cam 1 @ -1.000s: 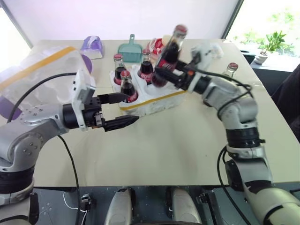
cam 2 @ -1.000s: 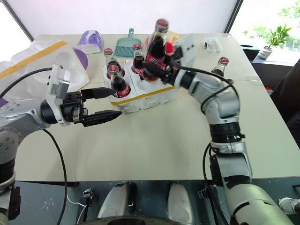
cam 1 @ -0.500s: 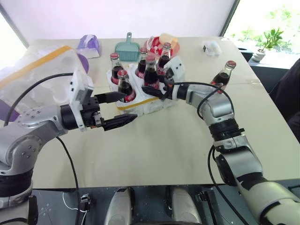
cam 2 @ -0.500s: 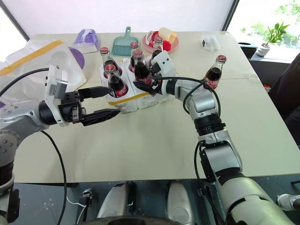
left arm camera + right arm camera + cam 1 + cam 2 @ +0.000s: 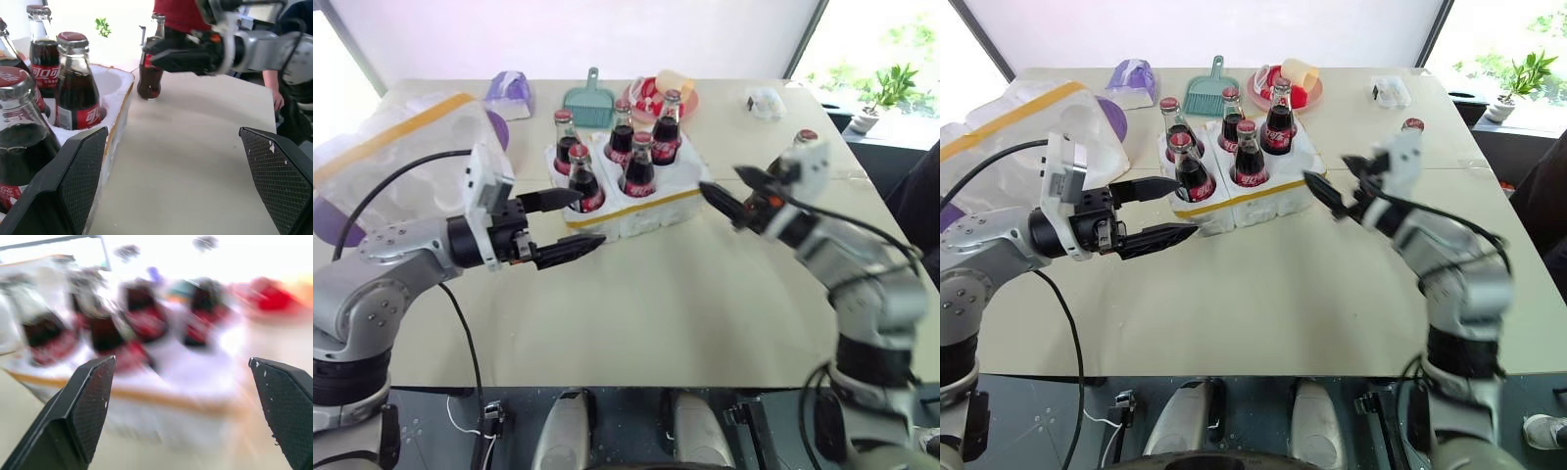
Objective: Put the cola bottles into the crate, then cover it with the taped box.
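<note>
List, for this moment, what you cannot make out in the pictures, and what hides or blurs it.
- Last cola bottle outside the crate: in the eye views at most its cap and neck show; the right gripper and arm cover the rest.
- Bottle labels: right wrist view is motion-blurred, so no print is readable.
- Taped box: cut off by the left edge in the eye views.
</note>
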